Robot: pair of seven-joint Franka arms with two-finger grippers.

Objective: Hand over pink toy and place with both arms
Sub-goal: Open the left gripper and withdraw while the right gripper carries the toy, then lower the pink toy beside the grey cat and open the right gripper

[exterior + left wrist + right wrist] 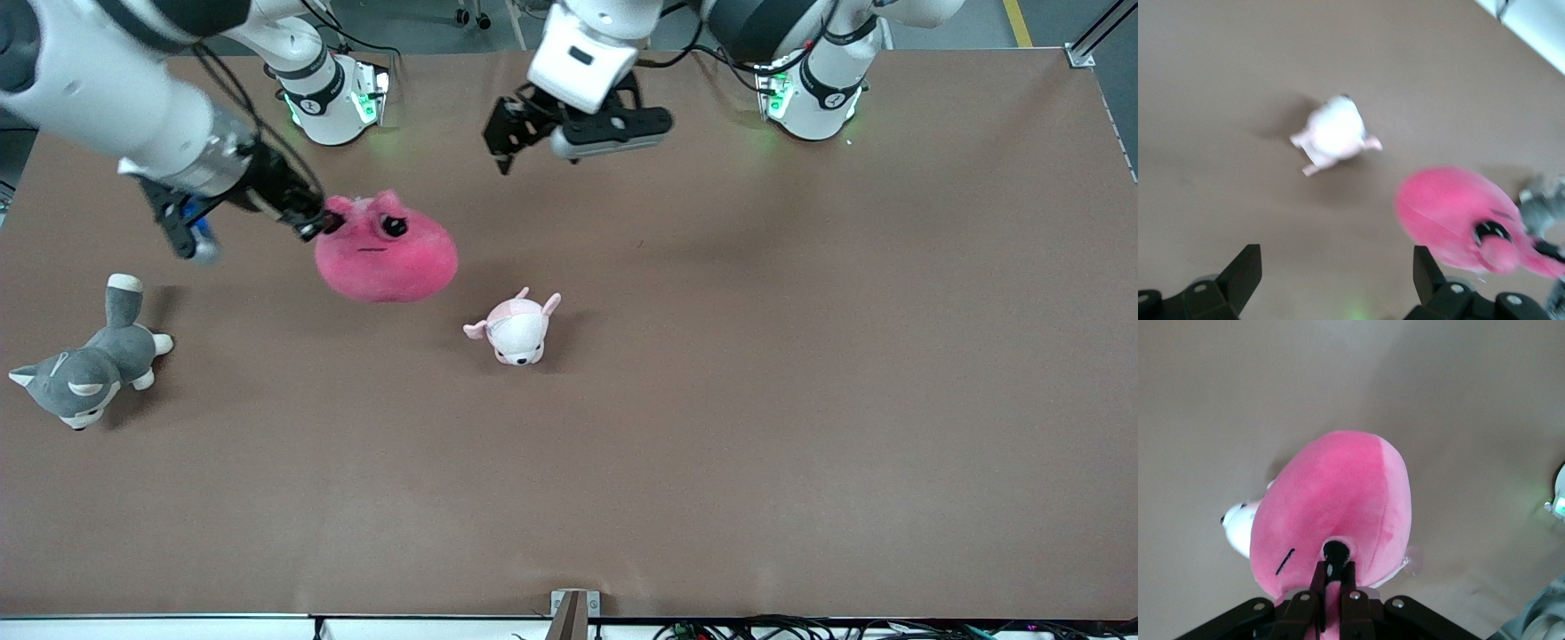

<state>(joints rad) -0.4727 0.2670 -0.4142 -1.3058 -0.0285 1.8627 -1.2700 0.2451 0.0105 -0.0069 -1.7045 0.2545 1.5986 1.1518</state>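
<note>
Front view: the pink toy (388,252) hangs in the air over the brown table (800,373), pinched at its ear end by my right gripper (313,220). In my right wrist view the two fingers (1317,595) are clamped together on a fold of pink plush just beside one black eye, so the right gripper (1329,587) is clenched on the pink toy (1338,507), with the toy's round body sagging away from the grip.

From the toy, the small pale pink-and-white plush (517,330) lies on the table at about four o'clock, close by but apart. The grey-and-white dog plush (93,364) lies at about eight o'clock, well apart, toward the right arm's end of the table.

My left gripper (514,133) hovers at about one o'clock from the toy, over bare table. In my left wrist view its fingers (1241,277) stand wide apart, gripping nothing, with the pink toy (1458,217) and the pale plush (1335,133) below.
</note>
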